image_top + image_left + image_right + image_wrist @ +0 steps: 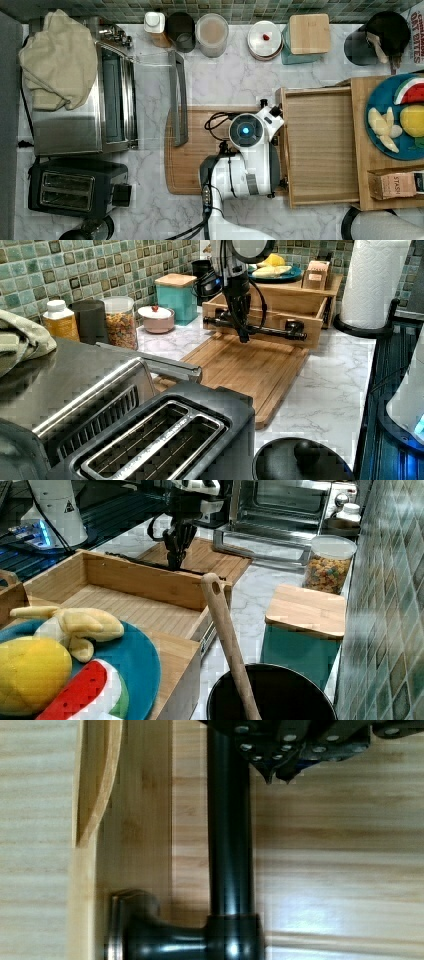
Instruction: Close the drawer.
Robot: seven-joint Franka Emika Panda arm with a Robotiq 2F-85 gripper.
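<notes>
Tool (243, 337) over cutting board

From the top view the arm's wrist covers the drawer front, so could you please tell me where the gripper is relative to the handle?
Observer: In the left view the gripper hangs straight down at the black bar handle, on the side that faces the cutting board, not the drawer side.
Operator: Thank you. Are the fingers around the bar?
Observer: No. The wrist view shows them shut, tips together beside the bar, with the bar between them and the drawer front. I cannot tell whether they touch it.
Operator: And where along the bar?
Observer: In the left view, nearer the left view's left post than its right one.
</notes>
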